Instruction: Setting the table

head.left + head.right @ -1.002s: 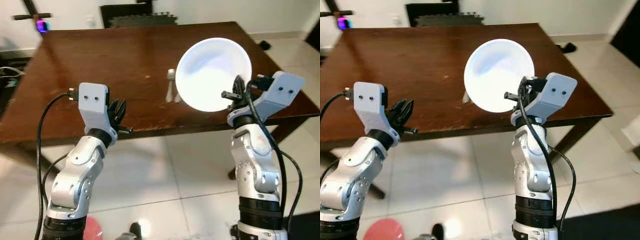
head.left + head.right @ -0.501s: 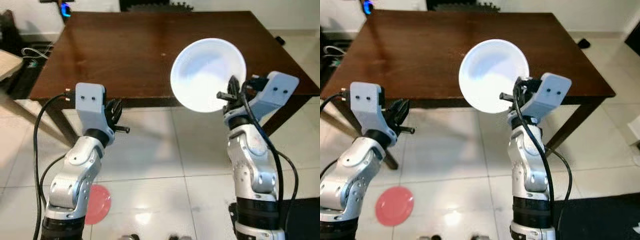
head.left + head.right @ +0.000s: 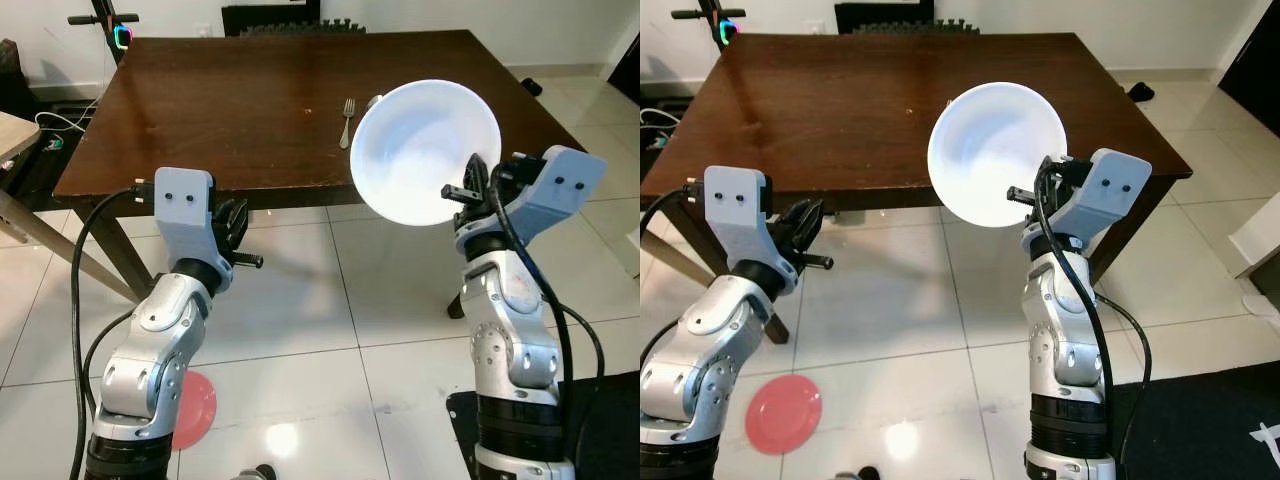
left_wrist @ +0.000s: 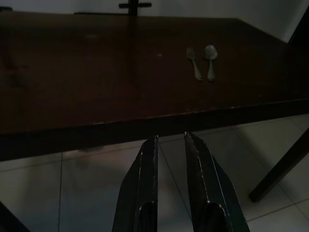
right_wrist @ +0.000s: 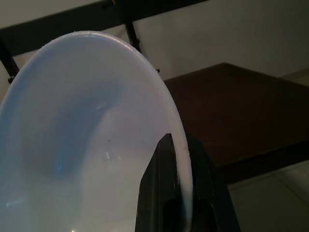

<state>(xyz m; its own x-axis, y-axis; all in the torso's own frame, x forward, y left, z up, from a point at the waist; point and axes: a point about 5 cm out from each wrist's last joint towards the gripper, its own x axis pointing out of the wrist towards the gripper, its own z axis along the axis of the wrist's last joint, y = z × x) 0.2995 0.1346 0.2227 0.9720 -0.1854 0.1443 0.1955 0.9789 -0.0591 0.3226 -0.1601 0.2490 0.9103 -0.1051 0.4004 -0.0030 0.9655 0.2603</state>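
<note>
Left eye view: the white bowl (image 3: pixel 424 150) is carried tilted at chest height by the right gripper (image 3: pixel 470 190), its rim pinched between the two black fingers (image 5: pixel 166 193), and it is held in the air out in front of the near edge of the counter (image 3: pixel 220 110), not yet above it. Compared with a second ago, the whole scene is framed from farther back: more tiled floor (image 3: pixel 300 330) is seen between the robot and the counter, and a red plate (image 3: pixel 190 410) lying on the floor by the left arm is now taken in. This is read as a shift of the camera, not of the things. A fork (image 3: pixel 347 121) and a spoon (image 4: pixel 210 60) are laid side by side on the counter's right half, partly hidden behind the bowl. For the task, it is judged that the gap must be closed again before the bowl can be set beside the cutlery. The left gripper (image 4: pixel 170 145) is held low before the counter edge, fingers narrowly apart and empty. No brand, label or writing can be read anywhere.
</note>
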